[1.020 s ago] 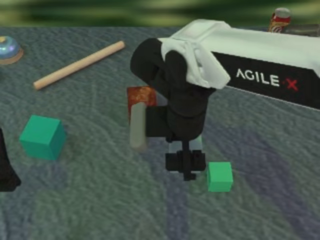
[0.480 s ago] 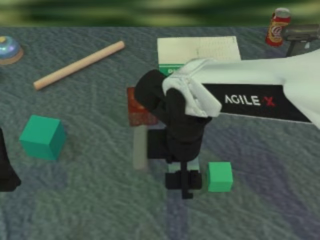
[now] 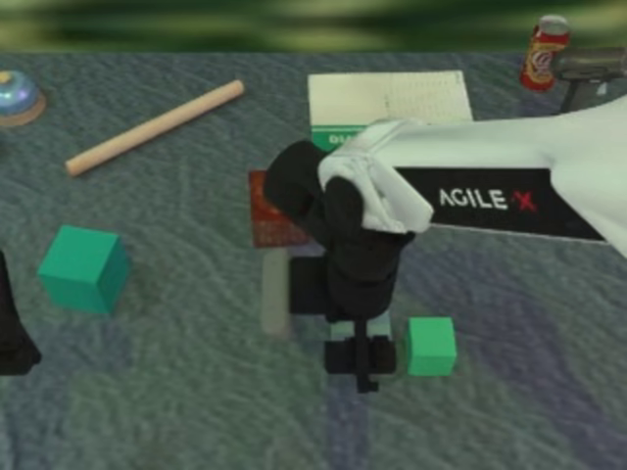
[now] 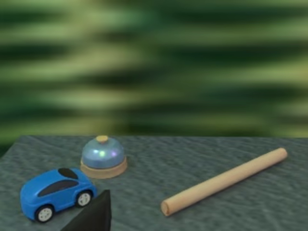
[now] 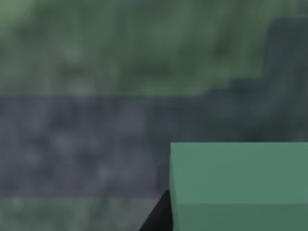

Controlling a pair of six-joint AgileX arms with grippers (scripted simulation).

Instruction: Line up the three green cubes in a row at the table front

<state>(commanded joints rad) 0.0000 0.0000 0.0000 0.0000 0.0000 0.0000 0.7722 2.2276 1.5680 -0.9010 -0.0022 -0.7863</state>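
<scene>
right gripper (image 3: 361, 354) low at table front, jaws pinching pale mint cube (image 3: 345, 329), mostly hidden. bright green cube (image 3: 431, 346) just beside, on table (image 3: 176, 392). teal-green cube (image 3: 83, 268) far left. left gripper (image 3: 12, 338) parked at left edge; cannot tell jaws.

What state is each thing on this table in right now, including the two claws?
Right claw: low at the table front, around the pale mint cube.
Bright green cube: resting just beside that claw.
Teal-green cube: resting alone, far left.
Wooden rod: lying flat.
Can: upright.
Left claw: parked at the left edge.
</scene>
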